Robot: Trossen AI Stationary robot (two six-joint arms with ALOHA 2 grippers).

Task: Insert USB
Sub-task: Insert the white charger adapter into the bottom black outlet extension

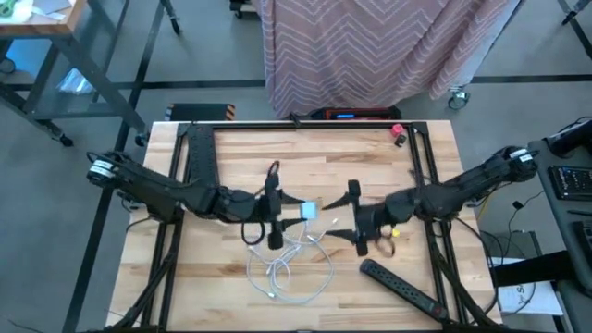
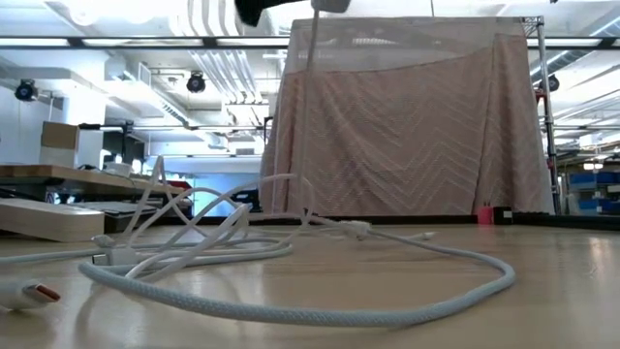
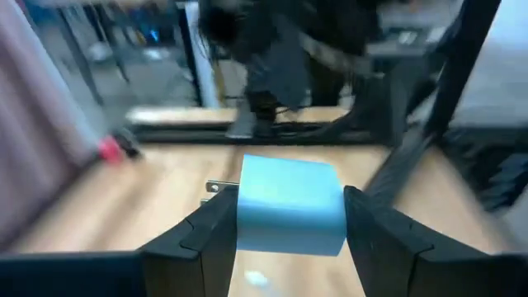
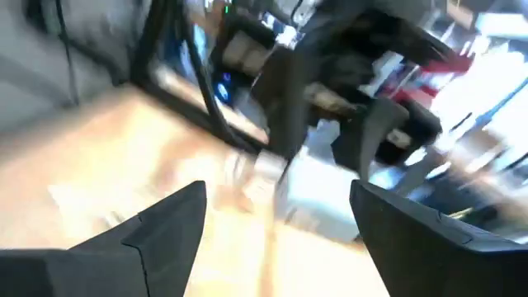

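A light blue charger block (image 3: 290, 205) sits between the fingers of my left gripper (image 3: 289, 239), above the table's middle (image 1: 308, 211). Its two metal prongs (image 3: 216, 188) stick out sideways. A white braided USB cable (image 1: 289, 264) lies in loose loops on the wood below. In the low view, one free plug of the cable (image 2: 34, 291) rests on the table and a pale strand (image 2: 310, 107) rises toward the block. My right gripper (image 1: 346, 220) hovers open just right of the block, facing it (image 4: 280, 223), touching nothing. My left gripper pinches the blue charger block by its two opposite flat sides (image 3: 247, 216), one finger (image 3: 202, 235) on each. The fingers come level from the table's left. The block is lifted clear of the table, its prongs pointing sideways, out of the grip.
A black power strip (image 1: 400, 282) lies at a slant near the table's front right. A small red object (image 1: 398, 132) sits at the far edge and a small yellow piece (image 1: 394, 233) lies under the right arm. Black frame rails (image 1: 199, 157) run along both sides.
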